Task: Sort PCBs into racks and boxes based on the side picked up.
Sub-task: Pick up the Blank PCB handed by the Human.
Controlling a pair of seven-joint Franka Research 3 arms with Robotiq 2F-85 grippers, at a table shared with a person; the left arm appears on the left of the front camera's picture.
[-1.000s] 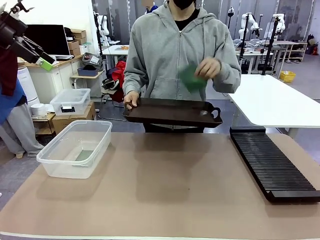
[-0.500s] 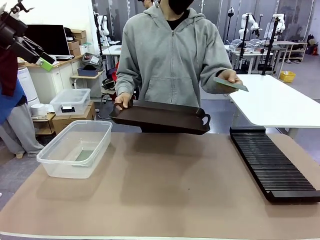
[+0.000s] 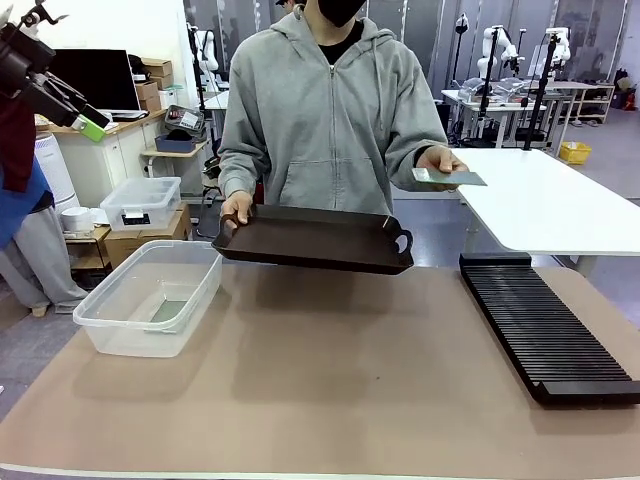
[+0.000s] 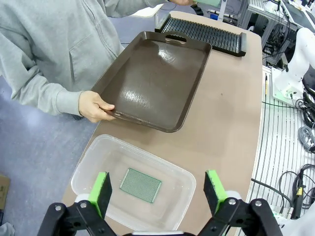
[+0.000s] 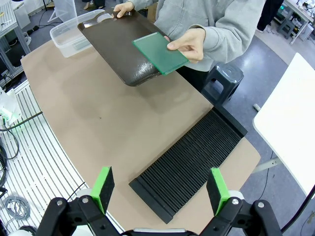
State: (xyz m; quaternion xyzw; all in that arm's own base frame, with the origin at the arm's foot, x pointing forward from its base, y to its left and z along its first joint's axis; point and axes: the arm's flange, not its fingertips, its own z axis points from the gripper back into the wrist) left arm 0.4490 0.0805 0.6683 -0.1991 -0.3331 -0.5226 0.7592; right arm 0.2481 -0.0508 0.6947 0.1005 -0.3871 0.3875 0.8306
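Left gripper (image 4: 157, 192) hangs wide open above the tub (image 4: 88, 167), PCB (image 4: 141, 185) lying flat inside, grid side up I think. Right gripper (image 5: 160, 191) wide open too.

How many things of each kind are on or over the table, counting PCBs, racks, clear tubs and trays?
Clear tub: 1
Black rack: 1
Brown tray: 1
Green PCBs: 2, one in the tub, one held by the person
Total: 5

Dark brown handled tray (image 3: 315, 237), tan table (image 3: 330, 390)
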